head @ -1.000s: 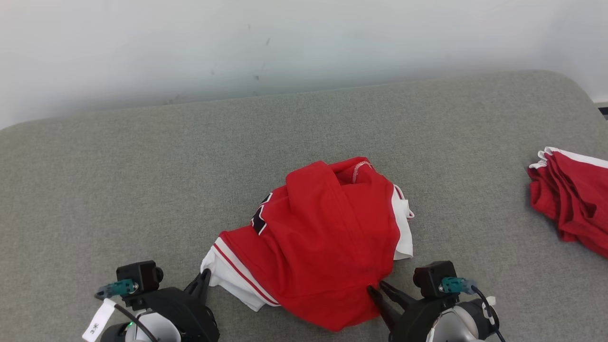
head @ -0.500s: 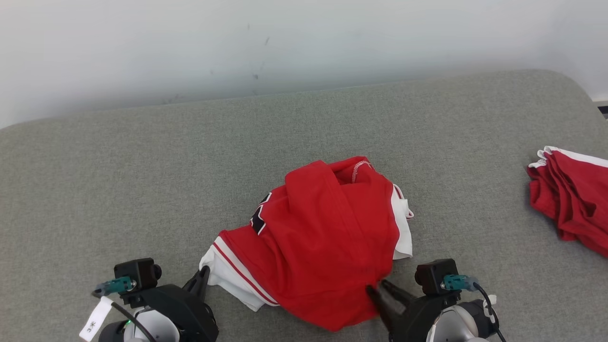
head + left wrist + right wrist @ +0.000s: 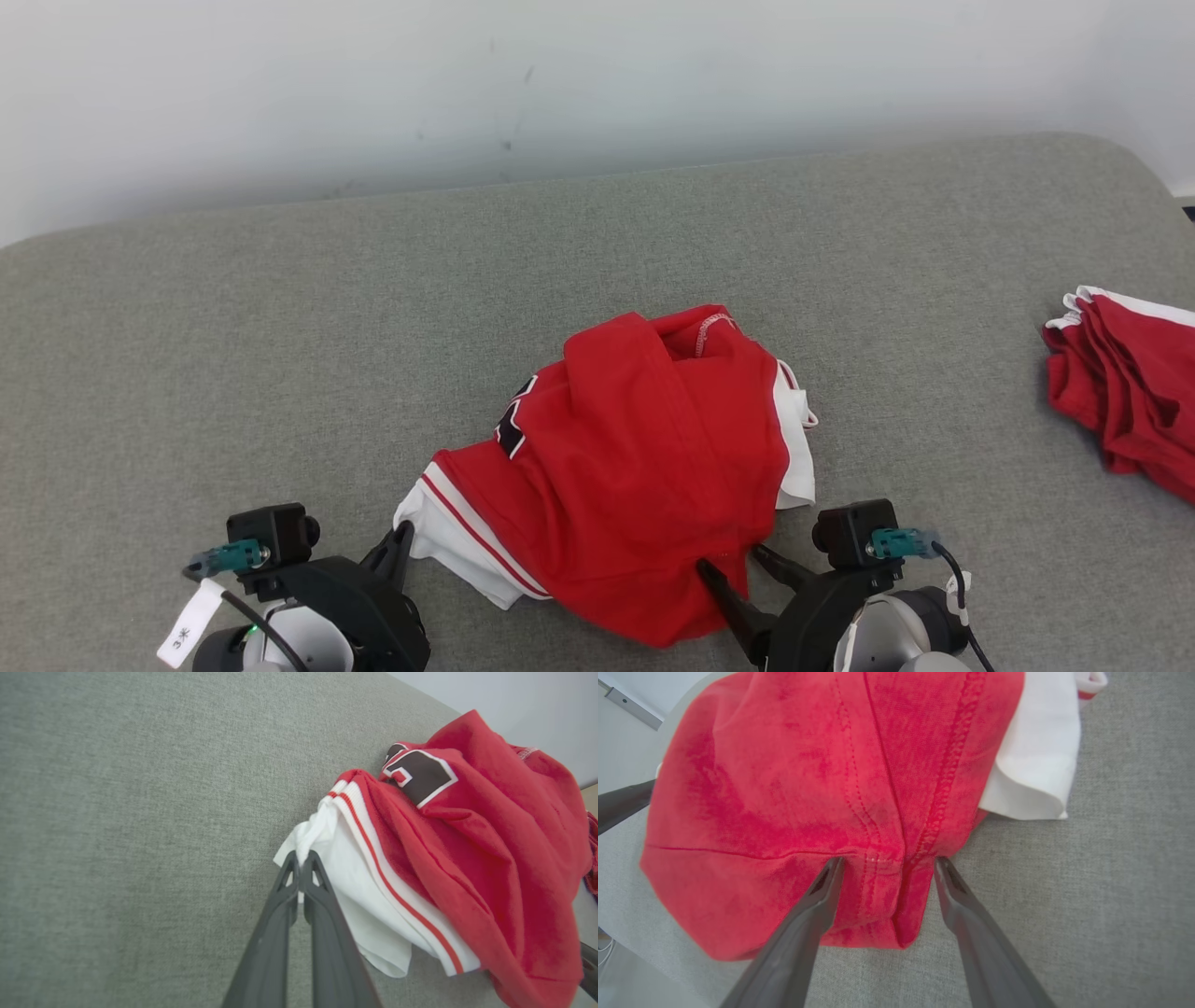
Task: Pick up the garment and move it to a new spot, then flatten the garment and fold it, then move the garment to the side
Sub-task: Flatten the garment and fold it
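The left hand (image 3: 299, 865) has its fingers pressed together, clamped on the white corner of the garment (image 3: 635, 467). The garment lies crumpled on the grey table (image 3: 280, 327) between the two hands. The right hand (image 3: 888, 862) holds its fingers apart, one on either side of the red hem seam, tips against the cloth. Well beyond the right hand's outer side lies another red pile (image 3: 1130, 392).

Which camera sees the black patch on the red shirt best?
The left wrist view: the black patch faces it, large and sharp. The head view catches its thin edge. The right wrist view faces the shirt's red hem.
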Available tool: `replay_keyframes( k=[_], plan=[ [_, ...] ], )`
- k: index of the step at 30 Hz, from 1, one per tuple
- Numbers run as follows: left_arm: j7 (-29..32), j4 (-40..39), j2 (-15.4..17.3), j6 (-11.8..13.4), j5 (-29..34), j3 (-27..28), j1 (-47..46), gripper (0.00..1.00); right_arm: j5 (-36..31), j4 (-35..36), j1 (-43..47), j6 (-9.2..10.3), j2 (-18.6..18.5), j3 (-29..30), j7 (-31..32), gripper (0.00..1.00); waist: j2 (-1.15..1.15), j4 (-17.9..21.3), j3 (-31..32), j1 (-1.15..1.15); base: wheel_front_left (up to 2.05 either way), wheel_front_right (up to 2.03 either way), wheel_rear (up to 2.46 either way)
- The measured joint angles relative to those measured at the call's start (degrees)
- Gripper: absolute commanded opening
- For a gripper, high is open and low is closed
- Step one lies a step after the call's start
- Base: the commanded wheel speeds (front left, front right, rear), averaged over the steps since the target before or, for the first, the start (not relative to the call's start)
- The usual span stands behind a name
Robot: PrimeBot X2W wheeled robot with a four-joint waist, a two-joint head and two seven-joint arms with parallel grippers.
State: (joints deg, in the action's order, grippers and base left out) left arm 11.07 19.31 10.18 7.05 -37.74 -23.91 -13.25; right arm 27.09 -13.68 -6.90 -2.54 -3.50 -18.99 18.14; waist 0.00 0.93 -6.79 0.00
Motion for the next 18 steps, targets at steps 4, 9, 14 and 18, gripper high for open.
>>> replay_keyframes(
  k=[4,9,14,18],
  plan=[
    [0.27,-0.07,-0.01,0.00,0.01,0.02,0.00,0.00,1.19,-0.55,-0.42,-0.16,0.03,-0.36,0.08,0.69,0.00,-0.25,0.03,0.00,0.00,0.00,0.00],
    [0.51,-0.18,-0.05,0.00,0.07,0.03,0.07,0.00,3.20,-0.96,-0.42,-0.24,0.07,-0.92,0.52,0.31,0.00,-0.48,0.26,0.00,0.00,0.00,0.00],
    [0.55,-0.22,-0.04,0.00,0.07,0.31,0.10,0.00,3.68,-1.13,-0.42,-0.19,0.12,-1.29,0.51,0.43,0.00,-0.45,0.66,0.00,0.00,0.00,0.00],
    [1.09,-0.34,-0.18,0.01,0.08,0.29,0.12,0.00,3.78,-1.37,-0.43,0.03,0.14,-1.27,0.44,0.14,0.00,-0.45,0.81,0.00,0.00,0.00,0.00]
  ],
)
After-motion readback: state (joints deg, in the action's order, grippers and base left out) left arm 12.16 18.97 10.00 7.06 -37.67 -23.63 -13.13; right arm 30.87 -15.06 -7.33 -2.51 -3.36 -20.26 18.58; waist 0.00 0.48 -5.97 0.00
